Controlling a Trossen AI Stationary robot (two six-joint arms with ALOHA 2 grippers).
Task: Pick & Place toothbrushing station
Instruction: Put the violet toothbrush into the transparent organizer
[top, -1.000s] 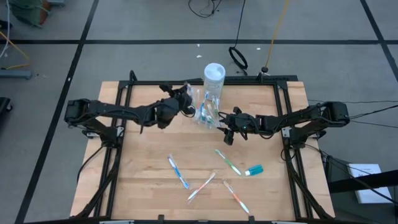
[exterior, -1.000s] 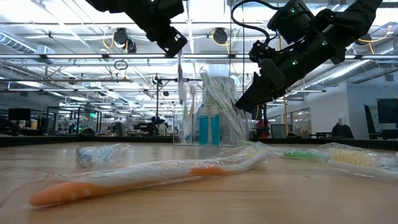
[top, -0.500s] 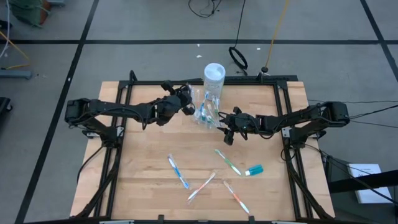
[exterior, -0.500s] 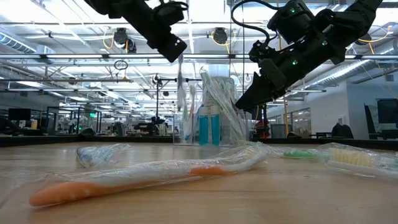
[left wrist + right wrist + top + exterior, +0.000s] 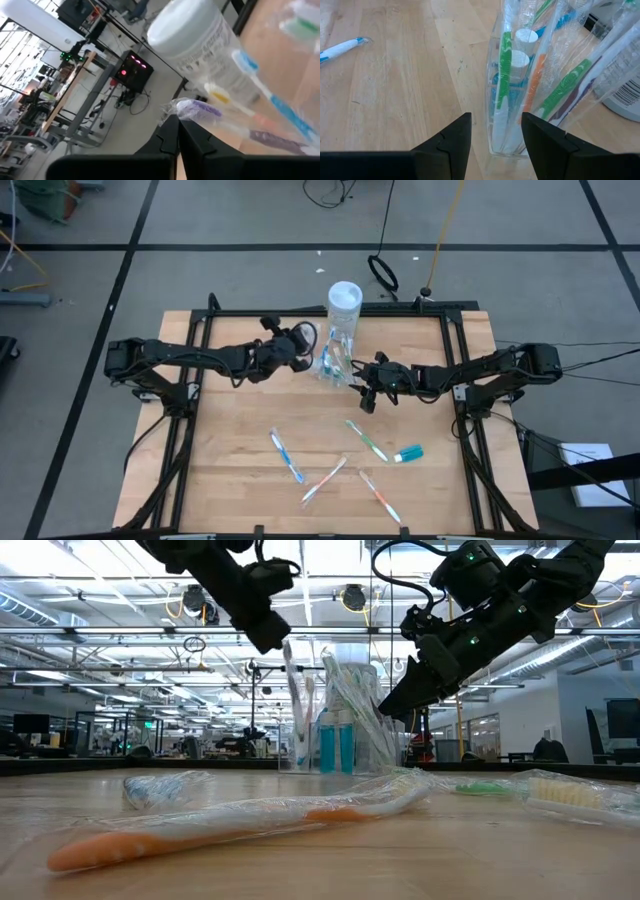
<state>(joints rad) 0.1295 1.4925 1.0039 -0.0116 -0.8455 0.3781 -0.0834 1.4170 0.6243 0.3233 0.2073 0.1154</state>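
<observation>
**Both grippers at the clear holder on the far side of the table**

The toothbrushing station [image 5: 334, 361] stands upright at the far middle of the wooden table [image 5: 240, 430], just in front of a taller white-capped container [image 5: 344, 302]. It is packed with wrapped toothbrushes. The left gripper [image 5: 300, 348] hovers just left of the holder's top, its jaws closed on the tip of a wrapped purple toothbrush [image 5: 197, 108] (the wrist view shows the pinch). The right gripper [image 5: 362, 383] sits just right of the holder, jaws partly open and holding nothing. Several wrapped toothbrushes [image 5: 287, 456] lie scattered on the near half.
</observation>
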